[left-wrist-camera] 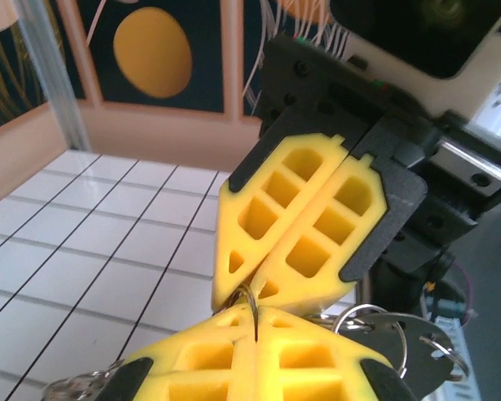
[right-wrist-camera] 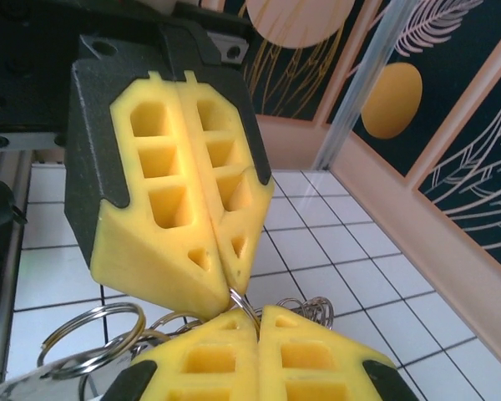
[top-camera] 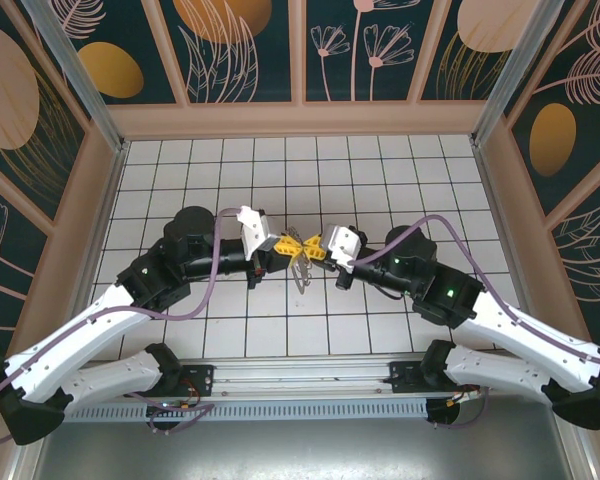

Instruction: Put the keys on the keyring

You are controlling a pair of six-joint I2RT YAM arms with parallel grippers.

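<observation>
My two grippers meet tip to tip above the middle of the tiled floor, the left gripper (top-camera: pixel 288 245) and the right gripper (top-camera: pixel 318 250). A thin curved wire of the keyring (left-wrist-camera: pixel 249 294) runs from the seam of my left gripper (left-wrist-camera: pixel 255 312) into the shut yellow fingers (left-wrist-camera: pixel 267 200) of the right one. In the right wrist view the same keyring wire (right-wrist-camera: pixel 244 301) leaves my right gripper (right-wrist-camera: pixel 259 314) and enters the left arm's shut fingers (right-wrist-camera: pixel 163 192). Silvery keys (top-camera: pixel 300 274) on small split rings (left-wrist-camera: pixel 394 327) hang just below the tips.
More split rings (right-wrist-camera: pixel 90 336) dangle beside the fingertips. The white tiled floor (top-camera: pixel 220 170) is walled by tan boards (top-camera: pixel 300 120) at the back and sides. Purple cables (top-camera: pixel 218 262) loop over both arms.
</observation>
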